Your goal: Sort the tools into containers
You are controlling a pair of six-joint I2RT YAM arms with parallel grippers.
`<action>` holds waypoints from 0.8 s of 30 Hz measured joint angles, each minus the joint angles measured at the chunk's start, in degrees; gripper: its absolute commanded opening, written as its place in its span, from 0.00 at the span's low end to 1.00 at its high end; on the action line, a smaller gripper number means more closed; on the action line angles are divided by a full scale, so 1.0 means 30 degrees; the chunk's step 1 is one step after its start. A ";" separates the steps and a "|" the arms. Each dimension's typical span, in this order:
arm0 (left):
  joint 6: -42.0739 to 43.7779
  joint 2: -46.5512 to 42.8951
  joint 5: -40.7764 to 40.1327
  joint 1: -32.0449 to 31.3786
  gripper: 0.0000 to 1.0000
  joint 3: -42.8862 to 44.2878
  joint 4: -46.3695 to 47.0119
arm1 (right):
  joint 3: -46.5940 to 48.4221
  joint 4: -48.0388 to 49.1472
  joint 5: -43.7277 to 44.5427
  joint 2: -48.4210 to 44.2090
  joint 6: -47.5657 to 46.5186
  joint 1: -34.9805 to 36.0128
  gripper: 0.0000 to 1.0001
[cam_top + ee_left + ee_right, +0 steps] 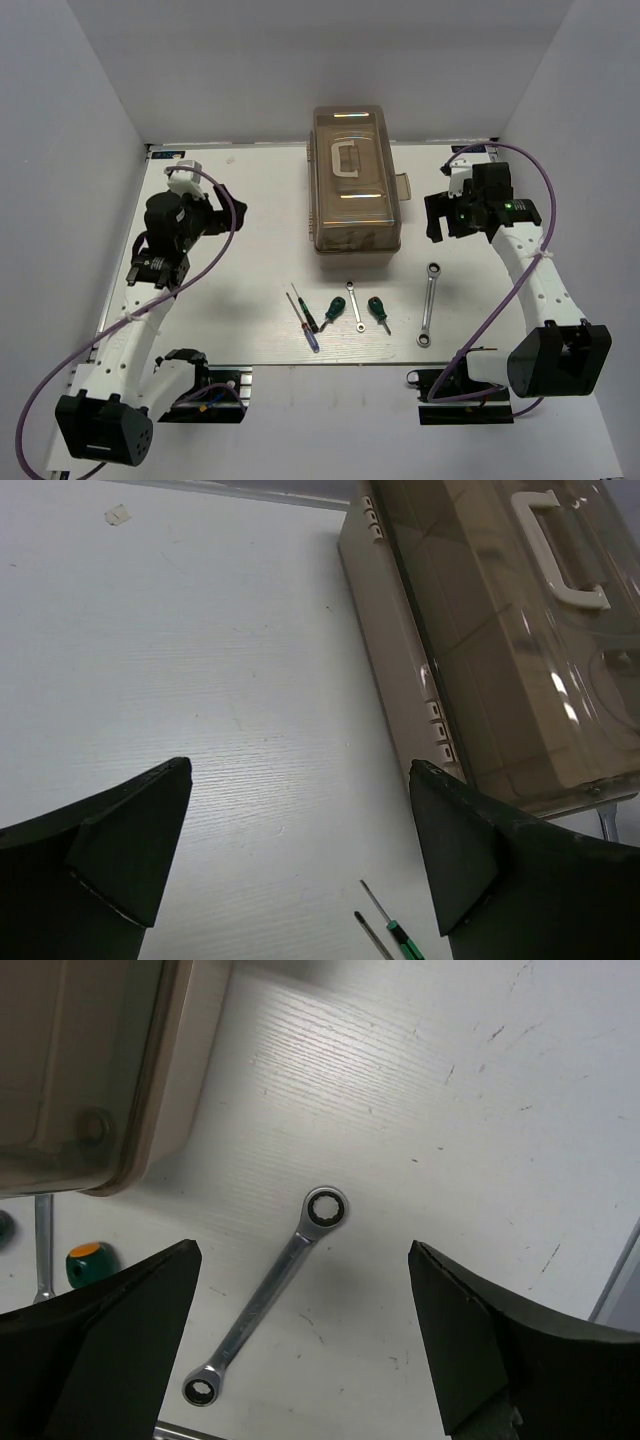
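The toolbox (pixel 355 180) stands closed at the far middle of the table (pixel 250 200); all the tools lie on the table in front of it. The longer wrench (pixel 270 1300) lies off its front right corner; the small wrench (pixel 354 303) lies between two green-handled screwdrivers (pixel 331 311), with two precision screwdrivers (pixel 302 308) just left of them. The left gripper (pixel 300 768) hovers left of the toolbox, fingers spread wide, holding nothing; the right gripper (pixel 302 1255) hangs above the longer wrench, equally wide and empty.
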 measured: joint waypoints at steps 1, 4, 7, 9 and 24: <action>-0.0051 0.0240 0.0182 0.0000 1.00 0.0095 -0.0007 | 0.0058 0.0007 -0.0007 0.0000 -0.0015 0.0000 0.90; -0.0117 0.1290 0.0780 0.0000 0.98 0.0648 -0.0255 | 0.0168 0.0015 -0.0517 0.0022 -0.0437 -0.0007 0.88; -0.0299 0.2528 0.1690 0.0000 0.67 0.1333 -0.0408 | 0.0270 -0.0364 -0.2040 0.0095 -0.2076 -0.0007 0.67; -0.0444 0.3220 0.2674 0.0007 0.04 0.1610 -0.0437 | 0.0430 -0.0648 -0.3344 0.0146 -0.3075 0.0000 0.05; -0.1268 0.6237 0.6003 -0.0138 0.74 0.4277 -0.0262 | 0.7927 -0.0379 -0.6441 0.4699 -0.0925 0.2310 0.69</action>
